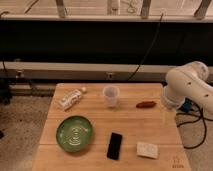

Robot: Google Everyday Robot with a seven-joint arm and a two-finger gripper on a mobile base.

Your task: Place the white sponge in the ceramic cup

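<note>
The white sponge (147, 149) lies flat on the wooden table (135, 125) near its front right corner, just right of the black phone (115, 145). The ceramic cup (110, 95) stands upright at the back middle of the table. My gripper (167, 116) hangs down from the white arm at the table's right edge, above and behind the sponge and well right of the cup. It holds nothing that I can see.
A green bowl (74, 133) sits at the front left. A white tube with a label (71, 98) lies at the back left. A small reddish-brown object (146, 104) lies right of the cup. Cables hang behind and to the right of the table.
</note>
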